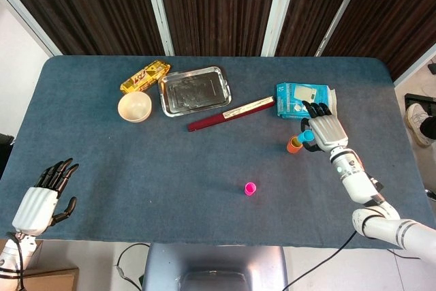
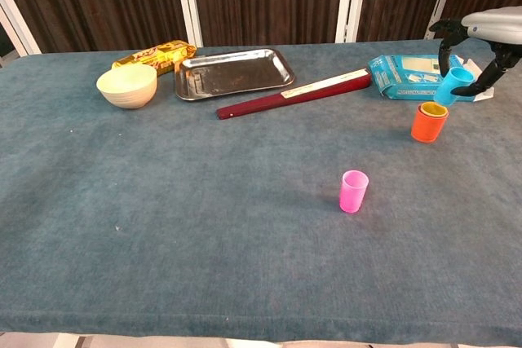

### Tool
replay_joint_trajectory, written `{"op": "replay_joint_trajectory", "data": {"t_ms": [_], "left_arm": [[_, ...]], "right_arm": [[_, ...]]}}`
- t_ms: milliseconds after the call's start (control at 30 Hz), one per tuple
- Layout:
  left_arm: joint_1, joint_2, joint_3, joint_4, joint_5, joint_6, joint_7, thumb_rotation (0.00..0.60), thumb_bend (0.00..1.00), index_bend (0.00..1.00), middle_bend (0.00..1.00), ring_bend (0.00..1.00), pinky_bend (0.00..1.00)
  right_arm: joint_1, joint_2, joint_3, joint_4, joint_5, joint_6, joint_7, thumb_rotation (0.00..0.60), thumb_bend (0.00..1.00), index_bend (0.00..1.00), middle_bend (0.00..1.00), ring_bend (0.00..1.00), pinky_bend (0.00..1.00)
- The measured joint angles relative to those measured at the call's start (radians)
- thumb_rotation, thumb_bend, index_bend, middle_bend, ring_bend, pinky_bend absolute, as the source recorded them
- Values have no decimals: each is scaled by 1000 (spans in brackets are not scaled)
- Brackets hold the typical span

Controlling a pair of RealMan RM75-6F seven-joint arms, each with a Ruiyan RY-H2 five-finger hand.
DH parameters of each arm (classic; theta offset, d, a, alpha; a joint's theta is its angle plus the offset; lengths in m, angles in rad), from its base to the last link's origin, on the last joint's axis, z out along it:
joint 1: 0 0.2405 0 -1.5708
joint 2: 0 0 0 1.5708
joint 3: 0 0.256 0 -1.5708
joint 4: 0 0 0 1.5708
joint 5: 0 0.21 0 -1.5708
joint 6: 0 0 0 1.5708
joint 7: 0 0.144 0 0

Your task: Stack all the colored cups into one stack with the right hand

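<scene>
My right hand (image 1: 324, 129) (image 2: 483, 32) grips a blue cup (image 1: 308, 136) (image 2: 453, 85), tilted in the air just above and to the right of the orange cup (image 1: 294, 144) (image 2: 429, 121). That orange cup stands upright on the blue table and has a yellow rim showing inside it. A pink cup (image 1: 251, 188) (image 2: 353, 191) stands alone nearer the table's front, left of the orange one. Far at the front left corner my left hand (image 1: 42, 200) holds nothing, its fingers apart.
A blue box (image 1: 305, 101) (image 2: 418, 76) lies just behind the orange cup. A dark red flat bar (image 1: 230, 114) (image 2: 295, 94), a steel tray (image 1: 195, 90) (image 2: 235, 71), a cream bowl (image 1: 135, 107) (image 2: 126, 85) and a yellow snack packet (image 1: 145, 76) (image 2: 155, 55) lie across the back.
</scene>
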Motion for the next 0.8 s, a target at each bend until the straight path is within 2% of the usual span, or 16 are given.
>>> {"op": "replay_joint_trajectory", "data": {"t_ms": [200, 467, 567, 633, 800], "left_arm": [[0, 1, 1, -2, 0, 0, 1, 600, 472, 0, 0, 0, 126], [1, 3, 1, -1, -1, 1, -3, 600, 472, 0, 0, 0, 127], [2, 4, 1, -1, 0, 3, -4, 600, 472, 0, 0, 0, 126], [1, 4, 1, -1, -1, 2, -4, 600, 472, 0, 0, 0, 127], [0, 2, 1, -2, -2, -2, -2, 600, 471, 0, 0, 0, 126]], "right_arm": [[5, -22, -10, 12, -1, -9, -6, 600, 407, 624, 24, 0, 0], [7, -32, -15, 24, -14, -10, 9, 600, 407, 551, 24, 0, 0], [6, -27, -20, 20, -11, -15, 1, 600, 407, 379, 17, 0, 0], [5, -20, -22, 11, -7, -18, -3, 600, 407, 219, 1, 0, 0], [-6, 3, -26, -28, -17, 0, 0, 600, 407, 142, 0, 0, 0]]}}
